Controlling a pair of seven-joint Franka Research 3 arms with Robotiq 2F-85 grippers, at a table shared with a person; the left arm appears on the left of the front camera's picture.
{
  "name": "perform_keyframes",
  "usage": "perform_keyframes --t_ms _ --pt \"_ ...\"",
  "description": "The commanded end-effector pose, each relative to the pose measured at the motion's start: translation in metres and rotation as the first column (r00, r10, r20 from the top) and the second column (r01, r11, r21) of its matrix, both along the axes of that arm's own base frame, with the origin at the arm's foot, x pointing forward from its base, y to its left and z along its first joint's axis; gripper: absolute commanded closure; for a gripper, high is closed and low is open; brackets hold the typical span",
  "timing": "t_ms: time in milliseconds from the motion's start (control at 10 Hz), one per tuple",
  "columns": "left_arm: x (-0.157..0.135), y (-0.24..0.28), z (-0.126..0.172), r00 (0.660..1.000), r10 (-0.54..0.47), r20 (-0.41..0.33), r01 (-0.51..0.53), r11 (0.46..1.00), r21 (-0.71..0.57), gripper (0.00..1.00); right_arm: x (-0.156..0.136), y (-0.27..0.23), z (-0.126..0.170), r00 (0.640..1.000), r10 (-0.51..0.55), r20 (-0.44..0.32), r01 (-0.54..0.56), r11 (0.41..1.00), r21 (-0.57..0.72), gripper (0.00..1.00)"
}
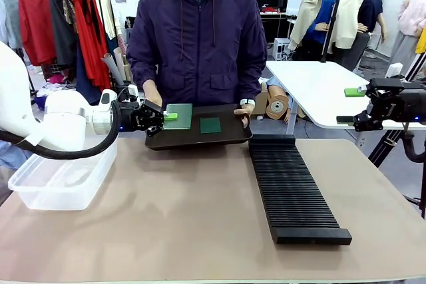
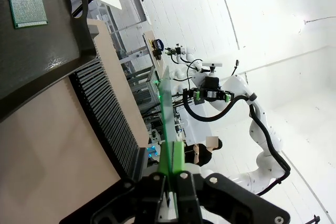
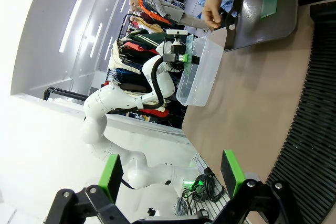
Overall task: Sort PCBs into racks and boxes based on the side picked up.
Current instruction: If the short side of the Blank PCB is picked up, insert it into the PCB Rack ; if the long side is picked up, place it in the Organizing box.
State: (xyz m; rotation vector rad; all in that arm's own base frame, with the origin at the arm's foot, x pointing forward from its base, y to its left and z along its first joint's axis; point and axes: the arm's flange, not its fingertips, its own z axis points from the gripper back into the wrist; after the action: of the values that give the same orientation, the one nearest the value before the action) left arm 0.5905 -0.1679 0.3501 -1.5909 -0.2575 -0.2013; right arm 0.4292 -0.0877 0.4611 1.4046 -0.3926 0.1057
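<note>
Left claw [image 1: 164, 116] is pressed tight on the edge of the lighter green PCB [image 1: 178, 116], pinching it flat and level. From the wrist camera the board runs straight out from the pads, edge-on. Just beneath it sits the black tray [image 1: 200, 140], and a darker PCB [image 1: 210, 125] lies flat on that tray a little past the held board's far edge. One of the person's hands [image 1: 152, 95] grips the tray right beside the claw; the other holds the far end. Back under the claw's own arm rests the clear tub [image 1: 63, 187] on the table. Beyond the tray's far end stretches the slotted black rack [image 1: 293, 191]. Well apart, past the rack, the right claw [image 1: 351, 106] hangs spread with nothing between its pads.
</note>
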Motion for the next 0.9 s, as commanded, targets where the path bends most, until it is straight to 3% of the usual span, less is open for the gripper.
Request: perform_keyframes --t_ms 0,800 --pt "-0.0006 -0.0008 0.0003 1.000 -0.002 0.014 0.002 1.000 -0.003 1.00 -0.0007 0.0006 0.0011 1.000 0.000 0.007 0.000 1.000 0.001 0.00" --pt "-0.0006 -0.0008 0.0003 1.000 -0.002 0.014 0.002 1.000 -0.003 1.00 -0.0007 0.0006 0.0011 1.000 0.000 0.007 0.000 1.000 0.001 0.00"
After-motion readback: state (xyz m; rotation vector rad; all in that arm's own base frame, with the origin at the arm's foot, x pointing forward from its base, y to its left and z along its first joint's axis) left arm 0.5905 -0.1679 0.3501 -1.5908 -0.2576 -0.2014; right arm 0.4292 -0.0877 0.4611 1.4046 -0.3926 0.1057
